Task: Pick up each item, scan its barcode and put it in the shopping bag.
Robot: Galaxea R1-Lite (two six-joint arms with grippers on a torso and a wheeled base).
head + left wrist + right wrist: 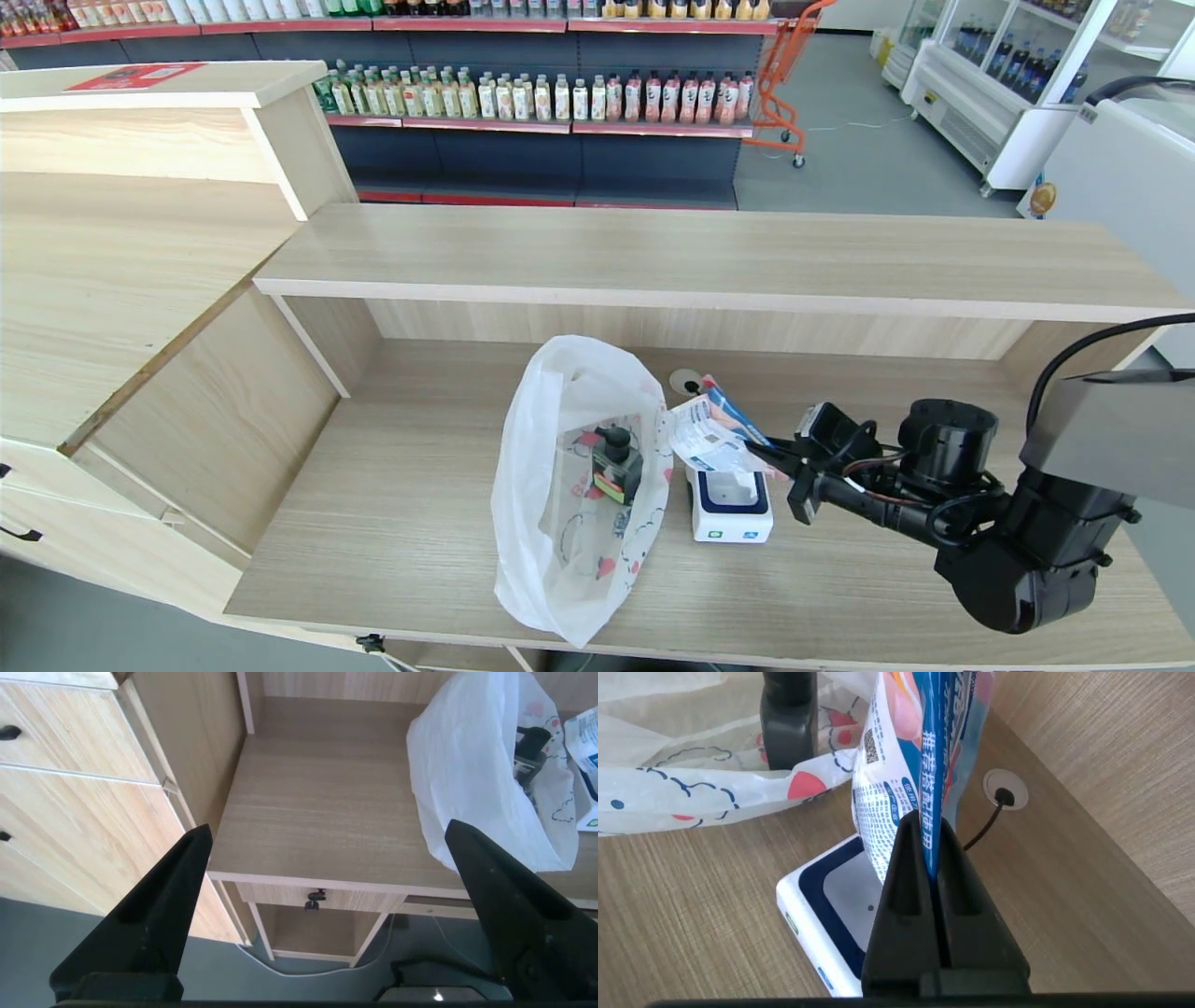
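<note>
While the right gripper (761, 453) is clenching its fingers on the thin edge of the packet (709, 429), the packet is hanging just above the scanner (731, 509), right of centre in the head frame and just beside the bag (523, 485), which is already holding a dark bottle (616, 467). The left gripper (329, 831), fingers released and grasping nothing, is hanging off the front edge of the desk (392, 523), well apart from the bag. The likeliest trouble is coming from that narrow edge grip: the limp packet is drooping and could swing or slip out, or be turning its barcode away from the scanner window so no read registers. Carrying it across, the packet could also be snagging the floppy bag rim and folding the mouth shut.
</note>
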